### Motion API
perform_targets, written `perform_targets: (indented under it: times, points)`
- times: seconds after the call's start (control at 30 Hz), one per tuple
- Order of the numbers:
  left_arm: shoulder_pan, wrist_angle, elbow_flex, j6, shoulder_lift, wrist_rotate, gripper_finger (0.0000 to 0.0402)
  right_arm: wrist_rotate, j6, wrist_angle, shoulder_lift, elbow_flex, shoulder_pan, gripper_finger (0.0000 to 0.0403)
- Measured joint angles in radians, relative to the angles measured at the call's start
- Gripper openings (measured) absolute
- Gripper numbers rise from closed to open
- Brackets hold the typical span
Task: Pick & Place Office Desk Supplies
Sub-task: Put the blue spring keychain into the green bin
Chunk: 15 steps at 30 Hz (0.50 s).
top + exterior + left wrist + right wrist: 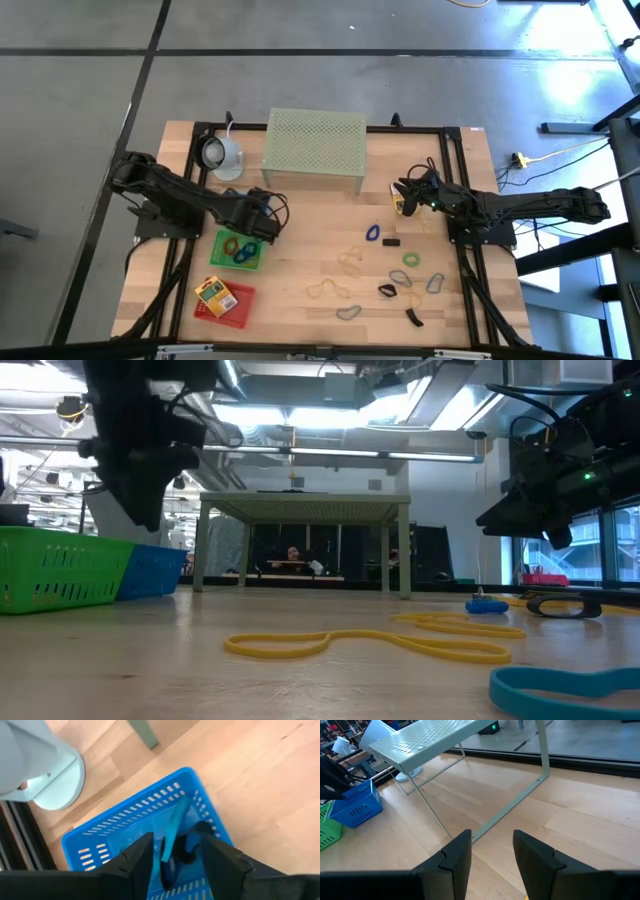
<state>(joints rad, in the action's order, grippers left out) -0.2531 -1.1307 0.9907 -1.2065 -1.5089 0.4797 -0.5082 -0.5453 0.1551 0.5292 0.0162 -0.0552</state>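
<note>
Left tool (172,857) over blue loop (170,837)

The left gripper (172,857) hangs with fingers parted directly above the blue basket (100,847), while the right gripper (492,852), fingers apart, hovers beside the mesh stand (470,740).

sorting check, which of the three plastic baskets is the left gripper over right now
The small blue slotted plastic basket. The left gripper hangs right above it, a blue loop between its open fingers. The green basket and red basket sit nearer the table's front edge.
</note>
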Motion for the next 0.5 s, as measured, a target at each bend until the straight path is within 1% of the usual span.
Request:
perform_targets:
  times: [0.23,0.4,0.5]
  points:
    - [0.000,0.001,0.064,0.047,0.000,0.000,0.0166,0.020,-0.003,0.000,0.000,0.000,0.000,0.0146]
    - [0.000,0.009,0.110,0.060,0.000,0.004,0.0165,0.118,-0.023,0.000,0.000,0.000,0.000,0.0146]
    - [-0.006,0.023,0.127,0.089,0.000,0.029,0.0165,0.186,-0.023,-0.001,0.000,0.000,0.000,0.0146]
